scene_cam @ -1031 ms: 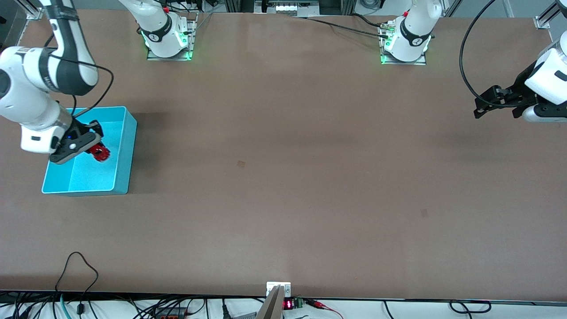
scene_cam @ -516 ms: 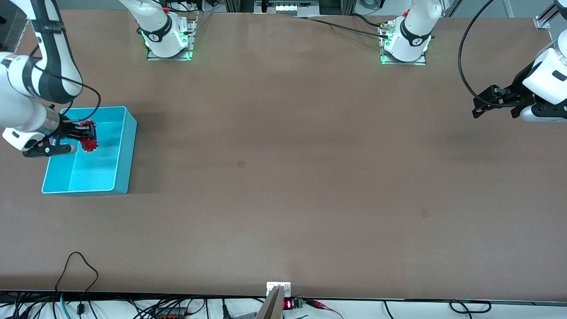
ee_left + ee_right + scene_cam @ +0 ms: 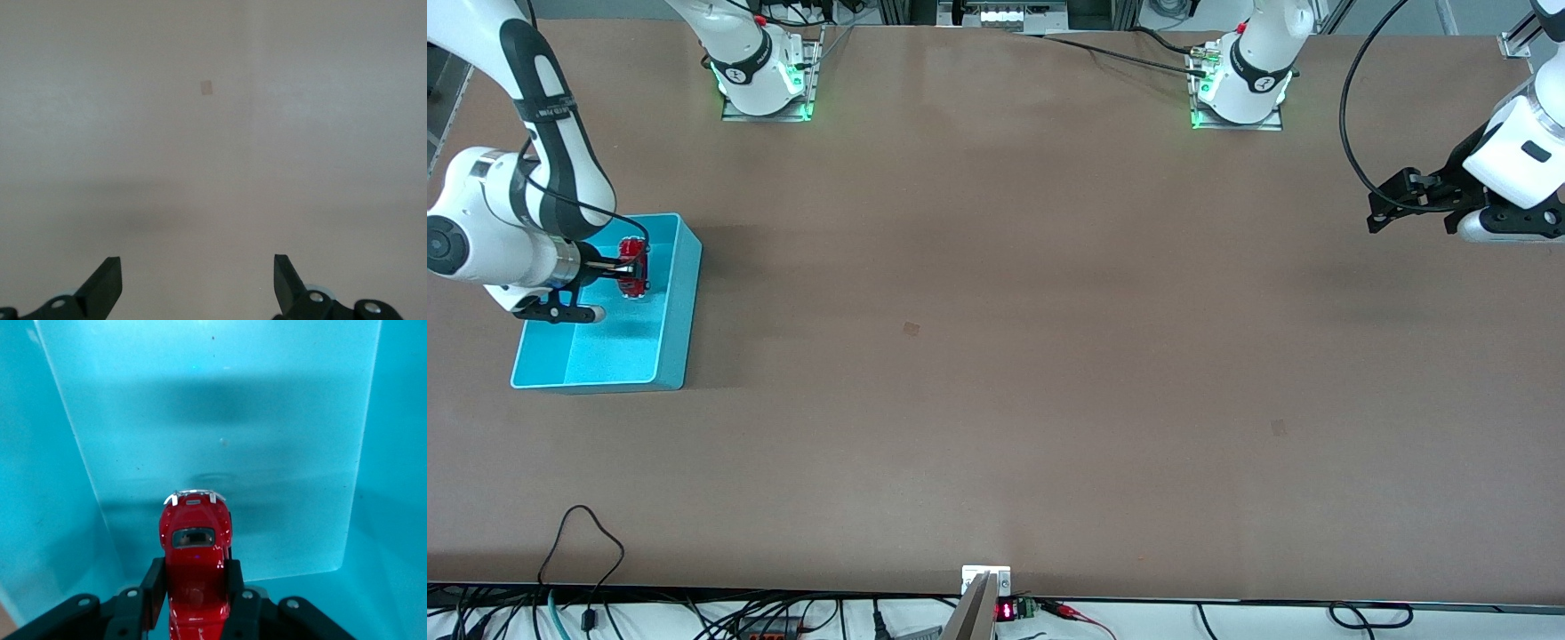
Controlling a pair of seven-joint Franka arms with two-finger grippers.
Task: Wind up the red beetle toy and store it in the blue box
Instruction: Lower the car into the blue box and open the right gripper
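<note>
the red beetle toy (image 3: 634, 267) sits at the middle left of the front frame, clamped between the two fingers of the right gripper (image 3: 628, 268), which hangs over the open blue box (image 3: 676, 302). in the right wrist picture the red beetle toy (image 3: 194, 577) fills the lower centre, its rounded roof and dark window facing the camera, with a black finger (image 3: 153, 583) pressed against each flank; the right gripper (image 3: 194, 587) is clenched on the car's body. around it the turquoise inner walls and floor of the blue box (image 3: 60, 453) fill the frame, and the car is up off the floor, casting a soft shadow on the bottom of the bin. the blue box stands on the brown table (image 3: 996, 356) at the right arm's end, nearer to the front camera than that arm's base.

the left gripper (image 3: 1392, 203) hangs at the upper right of the front frame over bare table at the left arm's end, waiting. in the left wrist picture the left gripper (image 3: 197, 283) has its two dark fingertips spread wide apart at the bottom edge, nothing between them, with only plain table surface and a small pale square mark (image 3: 206, 87) in the upper centre
</note>
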